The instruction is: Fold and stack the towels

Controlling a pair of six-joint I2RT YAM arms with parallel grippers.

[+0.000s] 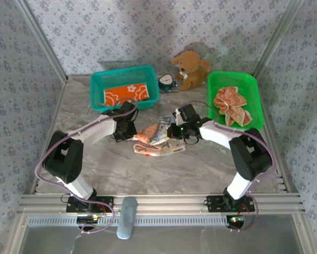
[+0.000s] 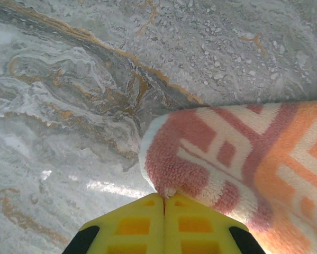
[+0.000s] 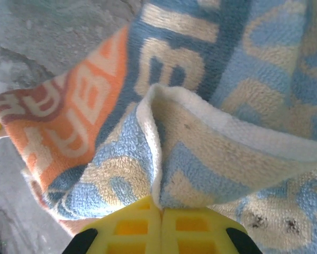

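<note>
The towel in hand (image 1: 157, 142) lies bunched at the middle of the marble table (image 1: 94, 164), between the two arms. The left gripper (image 2: 163, 200) is closed on the towel's rounded pink-and-orange corner on the 9 o'clock side. The right gripper (image 3: 161, 209) is pinched shut on a doubled blue-and-cream edge on the 3 o'clock side. The cloth looks like thin terry, so it is probably light, limp and soft, with enough pile not to slip and nothing to break. It will likely sag and crease wherever it is not held, so two neighbouring corners are the best holds. The right grip appears to sit on a fold rather than a clean corner, which may keep the sheet from spreading flat. The wrist views show the looped weave, the block lettering and the yellow fingertips meeting with cloth between them, detail too small to read from above. The top view shows the layout instead. A folded orange towel (image 1: 126, 94) lies in the teal basket (image 1: 97, 79) at 11 o'clock of the bunched towel, probably where the stack goes. Crumpled towels (image 1: 231, 105) wait in the green basket (image 1: 235, 74) at 2 o'clock.
</note>
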